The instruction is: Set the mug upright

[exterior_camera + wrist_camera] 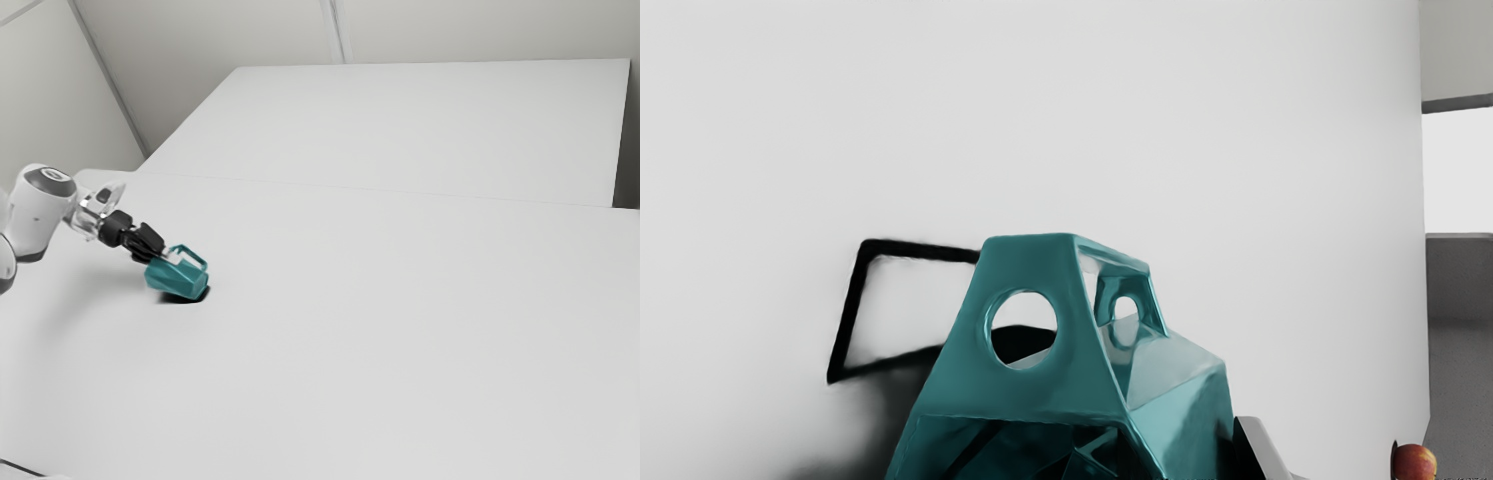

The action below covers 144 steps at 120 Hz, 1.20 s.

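The black gripper (150, 246) reaches down from the exterior view's left, its front end against the upper side of the teal mug (178, 280). In that view the mug lies over on its side, slightly tilted, with its handle upward and a dark shadow close beneath it. Seen from the hand, the faceted mug (1033, 400) is right in front of the gripper, its dark hollow toward the camera and its handle with round holes above it. Whether the mug is held cannot be made out, nor whether it is clear of the table.
The white table (400, 320) extends toward the exterior view's right, with another pale flat surface (420, 120) behind it. A red and yellow apple (1415, 461) appears in the wrist view, near the table's edge. The handle's shadow falls on the table beside the mug.
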Available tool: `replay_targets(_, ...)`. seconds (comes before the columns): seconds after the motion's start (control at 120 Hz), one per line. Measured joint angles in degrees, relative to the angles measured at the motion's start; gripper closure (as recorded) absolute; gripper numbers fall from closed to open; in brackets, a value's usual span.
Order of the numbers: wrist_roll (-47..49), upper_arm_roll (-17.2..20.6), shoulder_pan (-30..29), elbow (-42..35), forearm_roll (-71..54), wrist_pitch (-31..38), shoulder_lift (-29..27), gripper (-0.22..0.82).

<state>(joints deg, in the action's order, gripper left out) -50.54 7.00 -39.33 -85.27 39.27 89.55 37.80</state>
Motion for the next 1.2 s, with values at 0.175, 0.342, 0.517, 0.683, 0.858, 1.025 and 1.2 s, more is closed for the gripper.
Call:
replay_targets(0.175, -0.24, 0.03, 0.58, -0.34, 1.35, 0.03, -0.43, 0.72)
replay_targets(0.342, 0.09, 0.03, 1.88, -0.38, 1.47, 0.03, -2.05, 0.75)
replay_targets(0.517, 0.94, -0.20, 4.75, -2.76, 0.44, 0.00, -7.68, 0.77)
replay_targets(0.683, 2.28, -0.34, 9.80, -6.14, -3.68, 2.04, -13.54, 0.77)
replay_targets(0.858, 3.82, -8.68, 23.05, -18.05, -7.33, 9.75, -22.24, 0.78)
replay_targets(1.025, 6.02, -12.82, 31.44, -24.69, -13.89, 17.36, -27.29, 0.78)
replay_targets(1.2, 9.47, -12.94, 35.95, -29.77, -23.53, 24.33, -30.40, 0.78)
